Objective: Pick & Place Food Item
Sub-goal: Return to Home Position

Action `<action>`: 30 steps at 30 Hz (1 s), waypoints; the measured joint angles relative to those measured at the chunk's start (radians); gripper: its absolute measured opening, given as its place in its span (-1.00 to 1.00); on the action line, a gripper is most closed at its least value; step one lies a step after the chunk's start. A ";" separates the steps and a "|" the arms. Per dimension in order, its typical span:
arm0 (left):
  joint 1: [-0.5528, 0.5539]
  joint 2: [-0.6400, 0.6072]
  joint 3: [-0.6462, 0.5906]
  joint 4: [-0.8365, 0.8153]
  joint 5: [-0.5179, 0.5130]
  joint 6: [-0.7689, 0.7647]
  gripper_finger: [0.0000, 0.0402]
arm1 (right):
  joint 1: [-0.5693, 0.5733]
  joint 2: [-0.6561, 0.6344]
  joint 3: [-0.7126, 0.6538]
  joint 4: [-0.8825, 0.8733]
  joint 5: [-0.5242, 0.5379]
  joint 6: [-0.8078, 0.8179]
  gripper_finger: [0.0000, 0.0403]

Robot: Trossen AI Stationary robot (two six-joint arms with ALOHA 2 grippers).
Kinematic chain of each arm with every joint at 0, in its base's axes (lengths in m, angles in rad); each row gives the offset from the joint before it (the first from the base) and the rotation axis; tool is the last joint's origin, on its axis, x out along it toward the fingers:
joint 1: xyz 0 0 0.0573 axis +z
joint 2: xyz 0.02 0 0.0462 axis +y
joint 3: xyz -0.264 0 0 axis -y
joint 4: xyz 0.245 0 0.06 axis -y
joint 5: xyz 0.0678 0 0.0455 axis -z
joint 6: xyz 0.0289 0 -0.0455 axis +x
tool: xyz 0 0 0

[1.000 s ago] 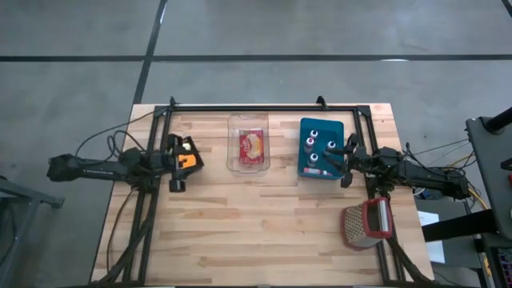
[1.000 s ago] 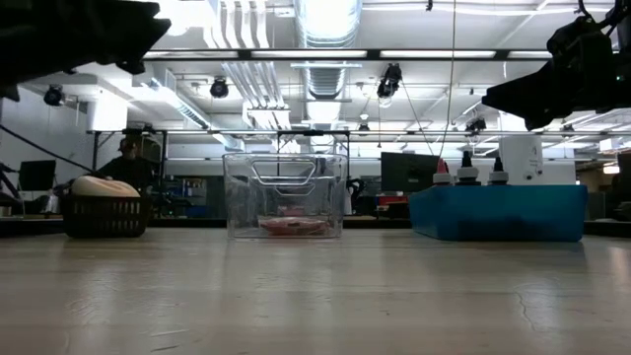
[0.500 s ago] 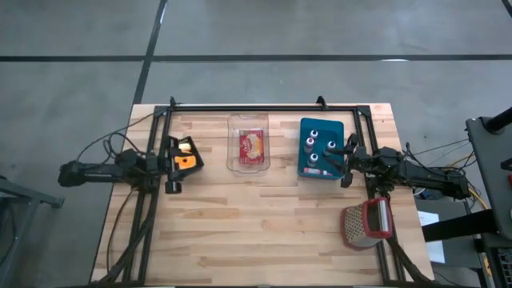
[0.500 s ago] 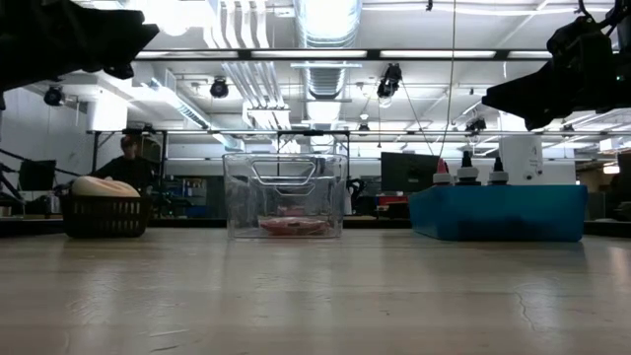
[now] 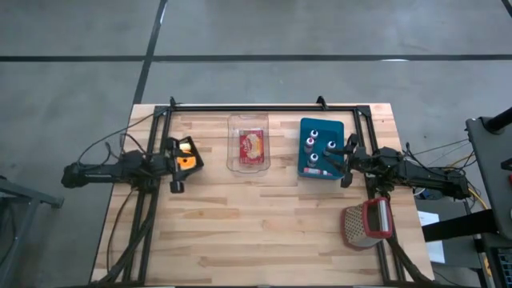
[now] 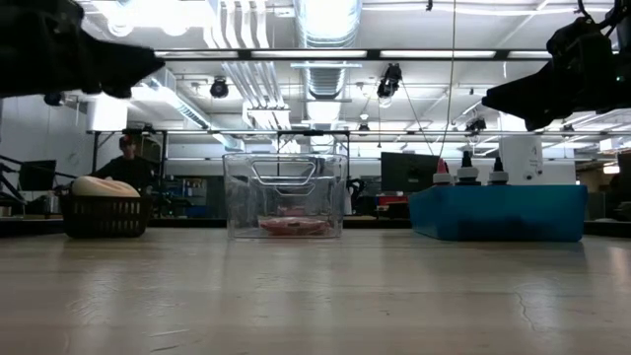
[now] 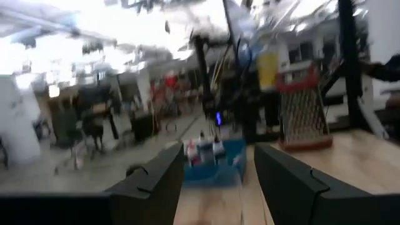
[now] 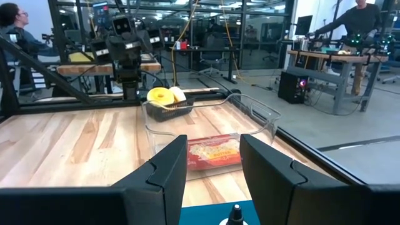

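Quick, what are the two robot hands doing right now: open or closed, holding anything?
Left hand: open, empty, above the table's left side.
Right hand: open, empty, above the blue tray.

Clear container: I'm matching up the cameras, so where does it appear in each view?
High view: clear container, back middle of the table.
Low view: centre.
Left wrist view: cannot make it out.
Right wrist view: centre, straight ahead.
Shared landmark: blue tray beside it.
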 joint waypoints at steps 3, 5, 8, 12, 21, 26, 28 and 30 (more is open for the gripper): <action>0.000 0.003 0.000 -0.069 -0.019 -0.018 -0.01 | 0.000 0.000 0.000 0.000 0.000 0.002 -0.30; 0.000 0.004 0.000 -0.105 -0.019 -0.024 -0.01 | 0.000 0.000 0.000 -0.001 0.000 0.000 -0.30; 0.001 0.004 0.000 -0.140 -0.019 -0.033 -0.01 | 0.000 0.000 0.000 -0.001 0.000 0.001 -0.30; 0.000 0.004 0.000 -0.151 -0.019 -0.033 -0.01 | 0.000 0.000 0.000 -0.001 0.000 0.002 -0.30; 0.000 0.004 0.000 -0.150 -0.019 -0.033 -0.01 | 0.000 0.000 0.000 -0.001 0.000 0.002 -0.30; 0.000 0.004 0.000 -0.150 -0.019 -0.033 -0.01 | 0.000 0.000 0.000 -0.001 0.000 0.002 -0.30; 0.000 0.004 0.000 -0.150 -0.019 -0.033 -0.01 | 0.000 0.000 0.000 -0.001 0.000 0.000 -0.30; 0.000 0.004 0.000 -0.150 -0.019 -0.033 -0.01 | 0.000 0.000 0.000 -0.001 0.000 0.000 -0.30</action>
